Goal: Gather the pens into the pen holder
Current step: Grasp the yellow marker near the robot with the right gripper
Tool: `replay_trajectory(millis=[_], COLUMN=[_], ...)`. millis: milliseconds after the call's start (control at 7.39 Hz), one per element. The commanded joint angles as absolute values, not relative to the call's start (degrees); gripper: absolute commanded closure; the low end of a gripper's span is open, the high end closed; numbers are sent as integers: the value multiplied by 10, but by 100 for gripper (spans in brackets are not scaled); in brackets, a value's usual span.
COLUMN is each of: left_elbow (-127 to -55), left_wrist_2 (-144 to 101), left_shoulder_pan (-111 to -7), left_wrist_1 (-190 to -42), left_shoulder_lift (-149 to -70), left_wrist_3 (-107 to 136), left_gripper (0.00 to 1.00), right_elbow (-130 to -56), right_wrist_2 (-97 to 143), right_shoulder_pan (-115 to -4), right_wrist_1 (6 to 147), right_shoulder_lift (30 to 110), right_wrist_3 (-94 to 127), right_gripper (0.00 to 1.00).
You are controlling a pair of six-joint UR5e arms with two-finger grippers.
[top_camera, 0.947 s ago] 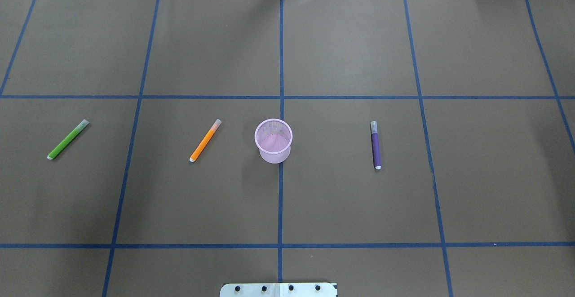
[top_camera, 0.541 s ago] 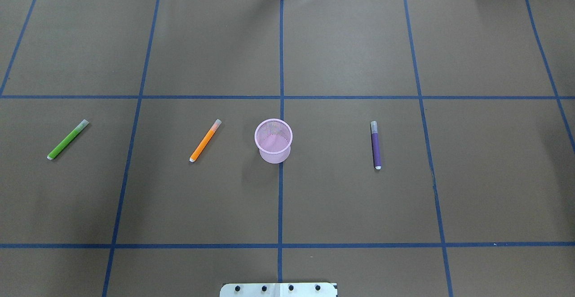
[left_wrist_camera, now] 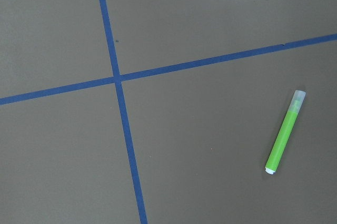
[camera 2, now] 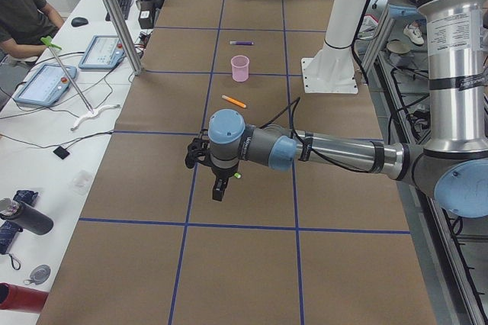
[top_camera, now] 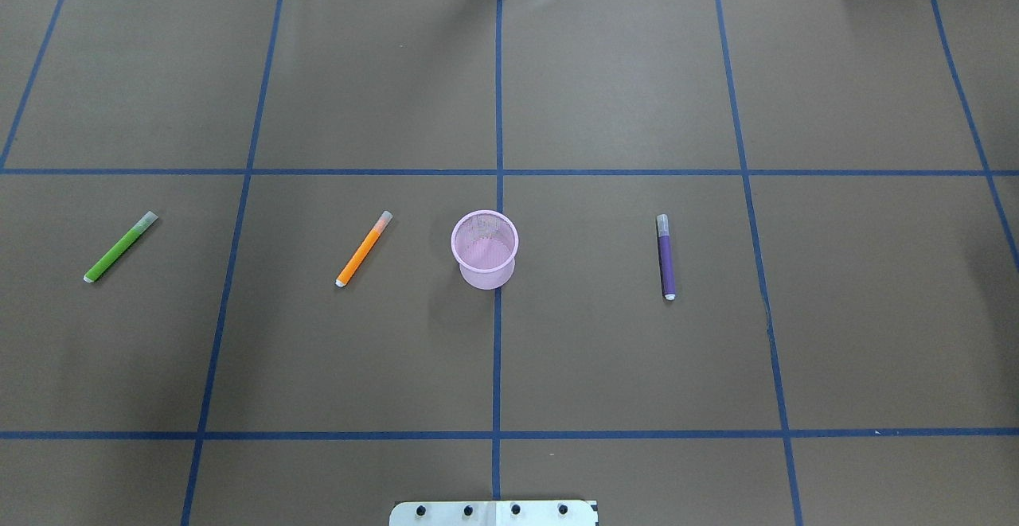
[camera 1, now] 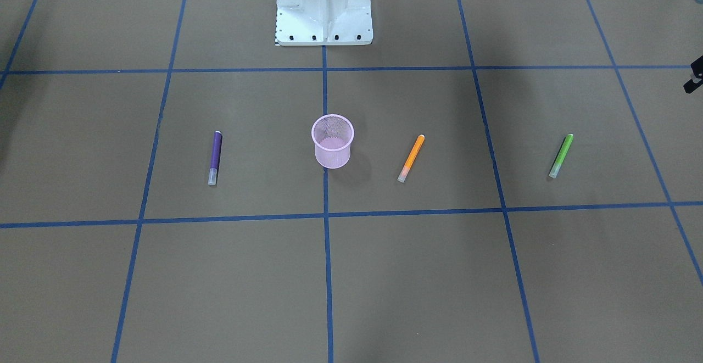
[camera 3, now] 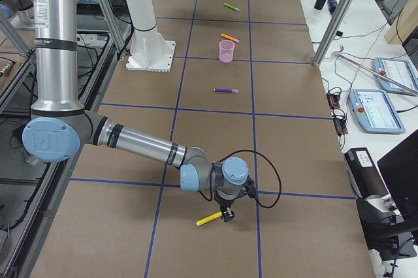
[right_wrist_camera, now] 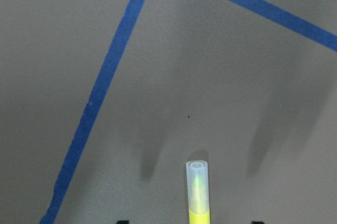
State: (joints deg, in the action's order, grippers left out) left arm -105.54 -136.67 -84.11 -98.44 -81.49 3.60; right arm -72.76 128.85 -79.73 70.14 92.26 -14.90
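- As the yellow pen (right_wrist_camera: 198,192) lies lengthwise inside your spread right tool (camera 3: 225,215), just close across it.
- Left tool (camera 2: 218,187): opening unreadable, but empty; the green pen (left_wrist_camera: 284,133) lies nearest it.

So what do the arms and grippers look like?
Both the left arm and right arm have silver tubes, grey joints with light-blue caps, and a black cable looping to the wrist. The left gripper and right gripper are black.
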Motion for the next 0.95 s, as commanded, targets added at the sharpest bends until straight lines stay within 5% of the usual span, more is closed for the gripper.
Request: replay_trajectory(millis=[0,811], left_elbow=[-1055,-1057], left_wrist_2=[-1367,-1366], left_shoulder_pan=[-841,-841], left_wrist_1=[-984,-984], left_shoulder_lift=[-816,-816], left_wrist_3=[36,37], left_gripper=[0,0], right_elbow=[-715,-690], right_wrist_2=[1286,1286], right_shoulder_pan=[-794,-792], right_wrist_1=[701,701], right_shoulder_lift=[922,912], right_wrist_3=[-152,-151], right_gripper=[27,35])
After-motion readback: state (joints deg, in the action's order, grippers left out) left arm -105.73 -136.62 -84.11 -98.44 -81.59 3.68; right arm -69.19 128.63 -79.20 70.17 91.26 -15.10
